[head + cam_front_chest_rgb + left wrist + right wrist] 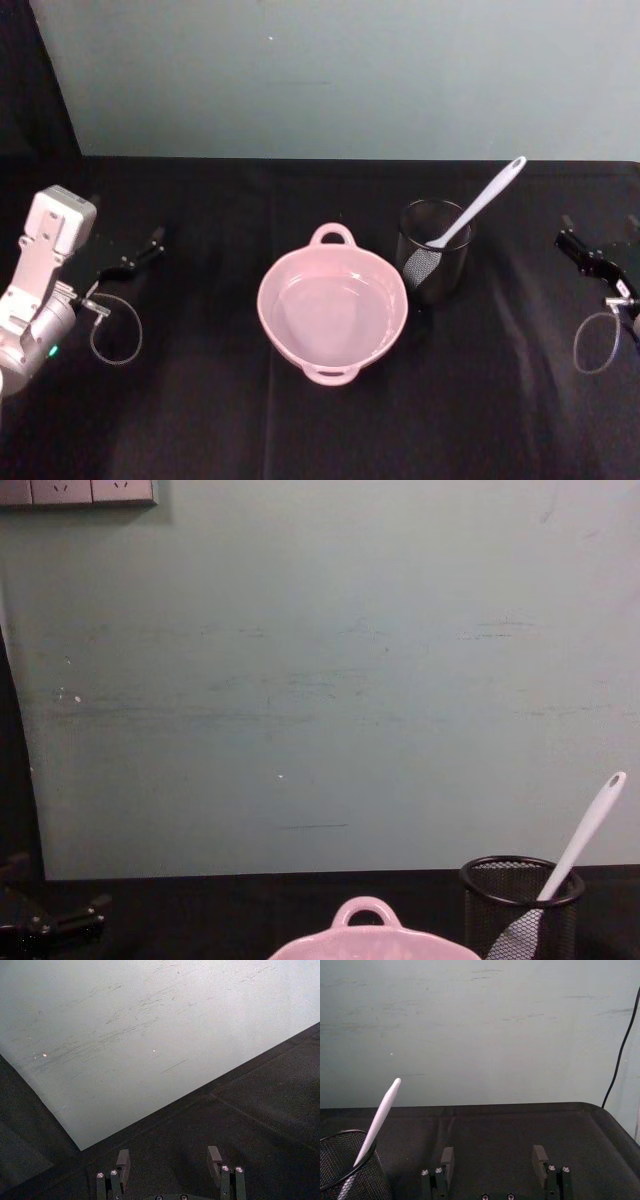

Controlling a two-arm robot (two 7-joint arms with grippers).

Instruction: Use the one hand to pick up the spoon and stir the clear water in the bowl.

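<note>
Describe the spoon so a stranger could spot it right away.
On the black table, find the pink bowl at centre; the black mesh cup stands just to its right. The spoon leans inside it, the one long white utensil, handle poking out.

No text, label or number is legible — on anything.

- Long slim white plastic spoon [478, 205]: its flat blade is sitting inside the black wire-mesh cup [434, 263], showing only dimly through the mesh.
- Pale pink glossy bowl [372, 932]: the chest view's lower edge is cutting off all but its far rim and loop handle.
- Black right gripper [585, 250]: the head view's right edge is cropping its arm.
- Water in the bowl: too clear for its level to be made out.
</note>
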